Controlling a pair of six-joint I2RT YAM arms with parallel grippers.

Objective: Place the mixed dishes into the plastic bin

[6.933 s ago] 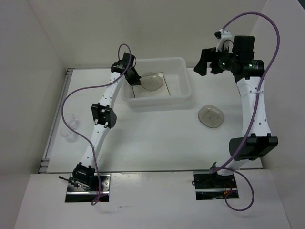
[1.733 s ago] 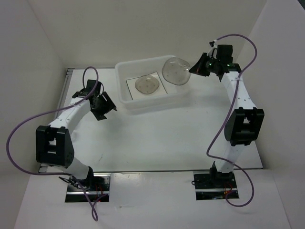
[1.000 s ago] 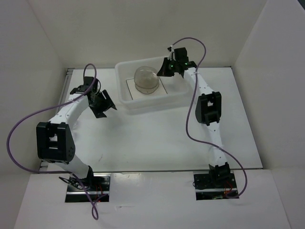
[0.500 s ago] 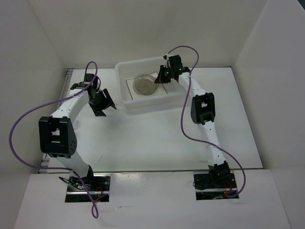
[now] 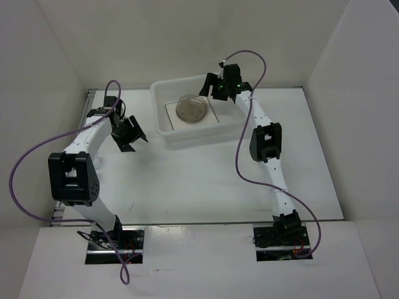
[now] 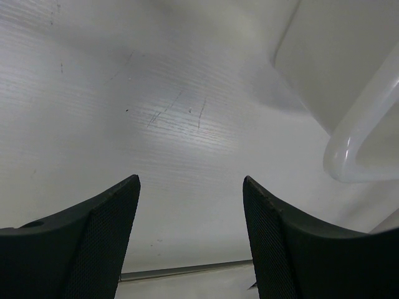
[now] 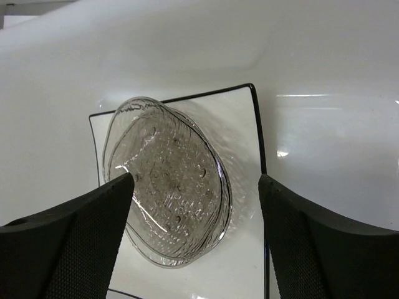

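Observation:
The plastic bin [image 5: 237, 122] stands at the back of the table. On its floor lies the square white plate [image 7: 240, 124] with a thin dark rim. Round speckled translucent dishes [image 7: 165, 180] rest stacked on that plate, also seen from above as dishes [image 5: 192, 108]. My right gripper [image 7: 196, 179] hovers over them, open, its fingers apart on either side and touching nothing. From above, the right gripper [image 5: 206, 89] is over the bin's back right part. My left gripper [image 5: 132, 140] stands open over bare table left of the bin, holding nothing.
The bin's rolled rim [image 6: 355, 149] curves close to the right of my left gripper [image 6: 190, 180]. White walls enclose the table on the left, back and right. A metal rail [image 5: 87, 109] runs along the table's left edge.
My right gripper opened and let go of the speckled dish, which now lies on the stack in the bin, then pulled back a little. The left gripper drifted slightly left.

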